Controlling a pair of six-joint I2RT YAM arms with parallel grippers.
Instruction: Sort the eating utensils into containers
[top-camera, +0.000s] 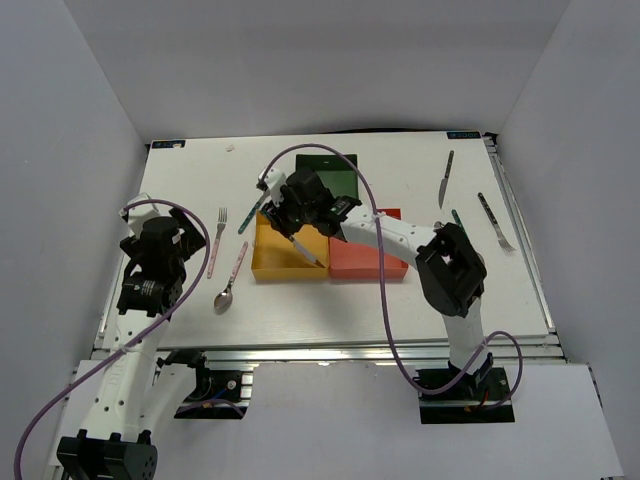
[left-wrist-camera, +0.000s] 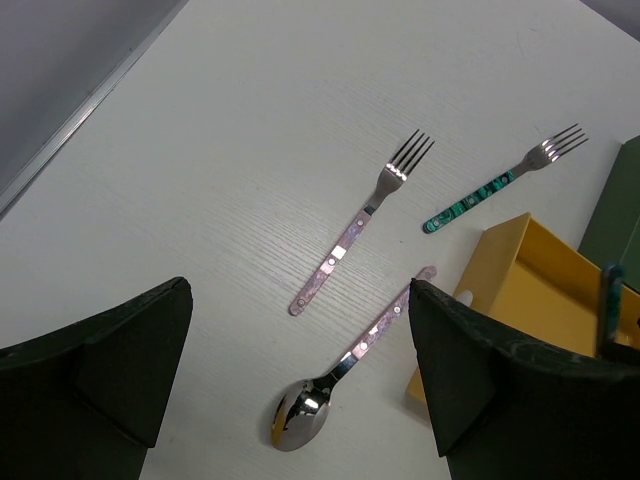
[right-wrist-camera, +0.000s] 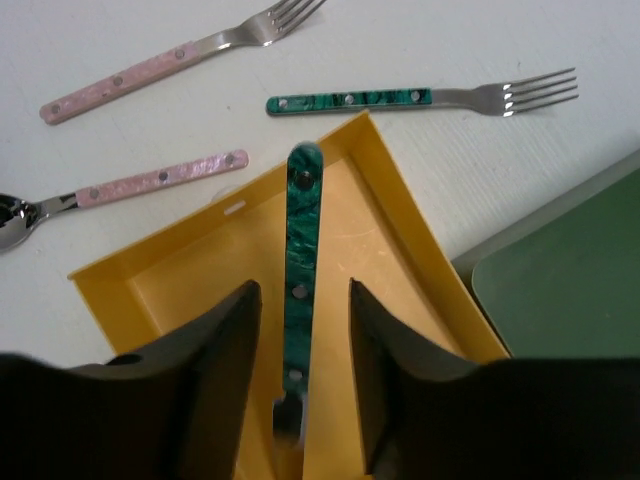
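Reaching from the desk's near right edge toward its middle, the right tool (right-wrist-camera: 300, 400) has just let go of a teal-handled utensil (right-wrist-camera: 302, 260) above the yellow tray (right-wrist-camera: 400, 250). The left tool (left-wrist-camera: 300, 400) hovers wide open, holding nothing, near the left edge.

Colours are pretty loud here: a marbled teal-green handled utensil (right-wrist-camera: 302, 300) over the plain yellow-orange square tray (right-wrist-camera: 385, 235), next to a dark green tray (right-wrist-camera: 560, 290) and a red tray (top-camera: 368, 262). On the white woodgrain table (left-wrist-camera: 250, 150), speckled pink-handled fork (left-wrist-camera: 352, 231) and spoon (left-wrist-camera: 345, 367), plus a teal marbled fork (left-wrist-camera: 500, 183).
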